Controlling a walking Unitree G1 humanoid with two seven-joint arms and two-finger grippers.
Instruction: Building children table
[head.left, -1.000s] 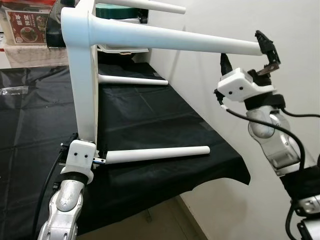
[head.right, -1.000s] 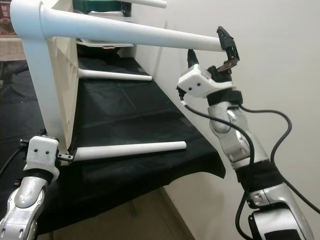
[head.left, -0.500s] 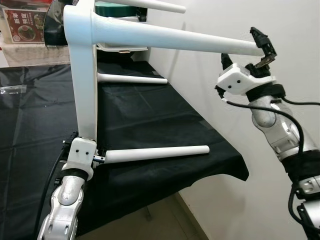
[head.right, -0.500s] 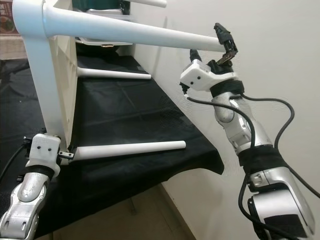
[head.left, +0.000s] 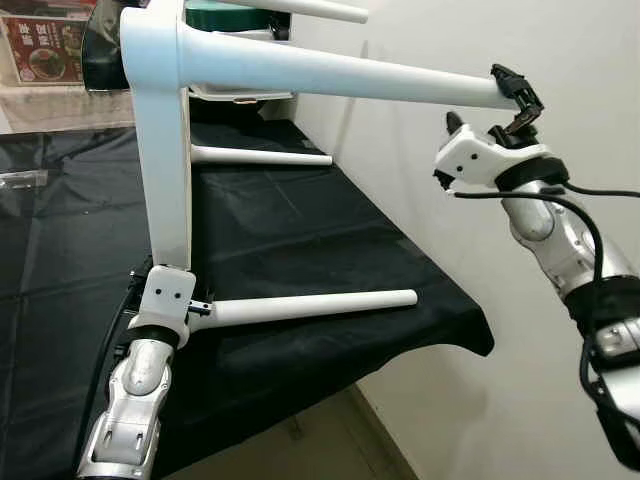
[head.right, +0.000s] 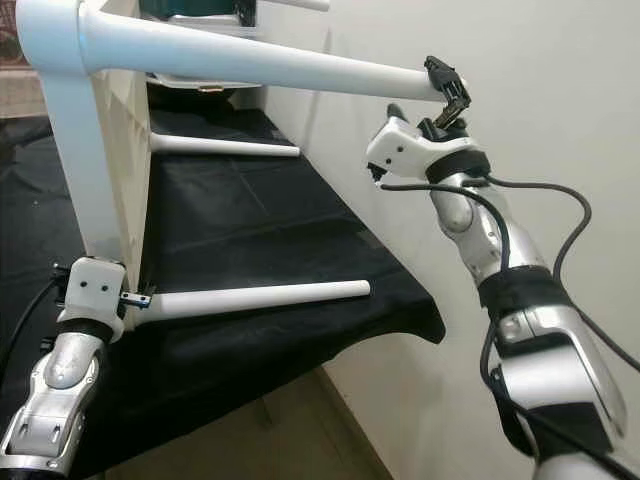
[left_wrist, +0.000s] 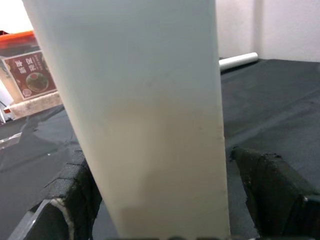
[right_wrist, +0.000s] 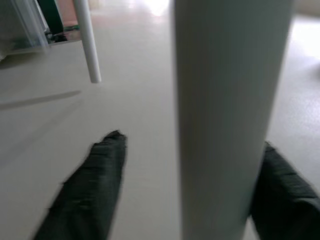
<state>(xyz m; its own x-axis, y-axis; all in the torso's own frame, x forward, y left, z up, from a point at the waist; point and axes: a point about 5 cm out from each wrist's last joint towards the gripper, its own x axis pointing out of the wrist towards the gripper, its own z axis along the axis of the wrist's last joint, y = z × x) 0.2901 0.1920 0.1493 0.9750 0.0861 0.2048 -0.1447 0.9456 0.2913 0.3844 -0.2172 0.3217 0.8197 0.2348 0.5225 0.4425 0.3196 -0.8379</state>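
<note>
Now the white tabletop (head.left: 165, 160) stands on edge on the black-clothed table (head.left: 300, 250). Left gripper (head.left: 165, 310) jaws clamp its lower edge; right gripper (head.left: 500, 100) jaws open round attached leg (head.left: 340, 80) tip. Other legs (head.left: 310, 307) attached too, wall (head.left: 450, 220) close.

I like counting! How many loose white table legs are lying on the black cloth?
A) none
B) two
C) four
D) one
A: one leg is near the front of the black cloth, and another leg is farther back by the wall, but both are attached to the tabletop.
</note>
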